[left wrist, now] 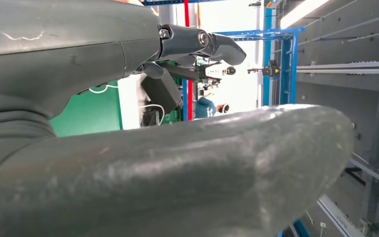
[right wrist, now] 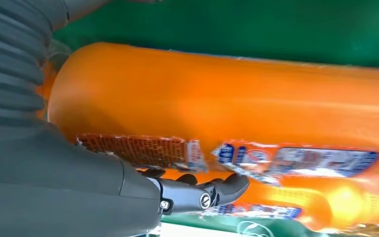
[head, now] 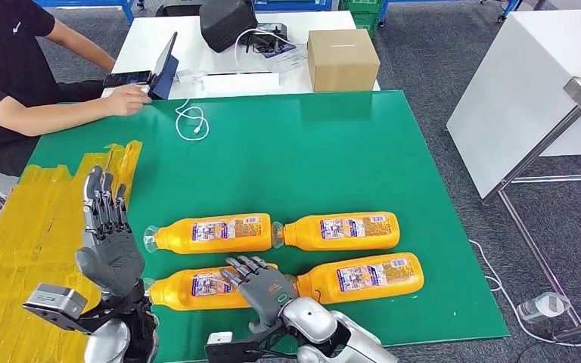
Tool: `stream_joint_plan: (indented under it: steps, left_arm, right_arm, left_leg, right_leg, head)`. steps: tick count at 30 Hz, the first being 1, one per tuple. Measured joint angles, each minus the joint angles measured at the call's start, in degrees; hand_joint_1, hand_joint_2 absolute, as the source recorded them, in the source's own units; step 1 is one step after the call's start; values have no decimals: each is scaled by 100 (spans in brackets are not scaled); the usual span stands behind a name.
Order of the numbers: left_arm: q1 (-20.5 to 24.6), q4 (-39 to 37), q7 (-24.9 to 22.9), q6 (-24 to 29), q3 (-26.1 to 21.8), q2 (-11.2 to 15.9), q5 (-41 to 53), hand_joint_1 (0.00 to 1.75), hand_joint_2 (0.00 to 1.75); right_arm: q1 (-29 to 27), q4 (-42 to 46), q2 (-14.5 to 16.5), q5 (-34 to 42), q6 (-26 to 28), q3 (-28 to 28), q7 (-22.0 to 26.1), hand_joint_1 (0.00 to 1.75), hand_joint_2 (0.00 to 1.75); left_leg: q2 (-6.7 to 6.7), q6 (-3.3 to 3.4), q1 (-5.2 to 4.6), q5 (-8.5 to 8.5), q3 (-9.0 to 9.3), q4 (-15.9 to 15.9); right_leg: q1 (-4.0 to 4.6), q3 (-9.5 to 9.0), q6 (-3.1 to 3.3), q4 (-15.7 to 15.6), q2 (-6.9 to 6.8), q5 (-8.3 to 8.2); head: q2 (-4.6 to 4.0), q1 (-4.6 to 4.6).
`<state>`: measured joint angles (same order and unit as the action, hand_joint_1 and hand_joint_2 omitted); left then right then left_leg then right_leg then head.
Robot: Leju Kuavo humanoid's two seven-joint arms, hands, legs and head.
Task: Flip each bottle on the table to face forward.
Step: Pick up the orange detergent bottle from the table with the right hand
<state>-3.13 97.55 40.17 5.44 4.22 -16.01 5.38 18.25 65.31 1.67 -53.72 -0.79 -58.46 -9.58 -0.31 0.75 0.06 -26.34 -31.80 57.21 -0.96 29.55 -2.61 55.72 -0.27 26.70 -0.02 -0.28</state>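
Head view, four orange bottles (head: 213, 232), two hands (head: 261, 283)

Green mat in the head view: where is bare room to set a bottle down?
The green mat is bare between the white cable and the four orange plastic bottles, and along its right edge. It is crowded near the front, where the right hand rests on a bottle.

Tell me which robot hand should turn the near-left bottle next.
Right. The right robot hand already rests on the near-left bottle, fingers draped over its label end. The left robot hand is raised beside the bottles, fingers apart, holding nothing.
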Motion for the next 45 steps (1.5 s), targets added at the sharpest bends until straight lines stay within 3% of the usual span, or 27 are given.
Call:
stream_joint_plan:
  steps: [2, 6, 13, 21, 30, 36, 41, 45]
  left_arm:
    - [-2, 0, 0, -1, -13, -5, -1, 0, 0]
    - [-2, -4, -3, -38, -31, -7, -29, 0, 0]
    - [122, -161, -4, 20, -14, -5, -218, 0, 0]
    - [98, 149, 0, 1782, -328, -153, -739, 0, 0]
    - [50, 336, 0, 2135, -816, -204, -862, 0, 0]
    - [43, 334, 0, 2742, -1126, -219, -939, 0, 0]
    - [21, 282, 0, 2722, -1405, -200, -1094, 0, 0]
    - [-8, 244, -309, 2255, -1485, -189, -1432, 0, 175]
  right_arm:
    - [41, -75, 4, -4, -19, -13, -14, 1, 175]
    - [178, -251, 23, 72, -270, -68, -12, 174, 175]
    - [826, -854, 15, 1116, -1045, -369, 629, 175, 175]
    - [1120, -1133, -26, 1659, -986, -762, 467, 175, 175]
    - [1178, -1255, -28, 1800, -857, -862, 413, 175, 175]
    - [849, -1199, 23, 2521, -45, -600, 533, 175, 175]
    - [272, -760, 46, 2888, 472, -96, 844, 175, 175]
    - [-400, 64, 46, 3087, 745, 438, 1371, 175, 175]
  left_leg:
    - [1, 0, 0, 0, 3, 0]
    - [7, 0, 0, -1, 17, 0]
    - [32, -2, 2, -8, 81, -2]
    - [32, -2, 4, -7, 94, -3]
    - [31, -3, 6, -9, 112, -6]
    - [30, -2, 6, -8, 109, -5]
    - [28, -2, 7, -7, 88, -3]
    - [12, -2, 7, -6, 49, -3]
  right_leg:
    - [0, -3, 0, 0, 1, 0]
    - [0, -10, 0, -1, 6, 0]
    - [3, -39, 2, -4, 31, -1]
    - [5, -70, 2, -3, 31, -1]
    - [6, -35, 5, -5, 30, 2]
    - [6, -65, 4, -4, 29, 1]
    - [7, -68, 2, -3, 29, -2]
    - [8, -40, 1, -2, 17, -1]
  head:
    - [0, 0]
    - [0, 0]
    - [0, -1]
    - [0, -1]
    - [0, -1]
    - [0, 2]
    - [0, 0]
    - [0, 1]
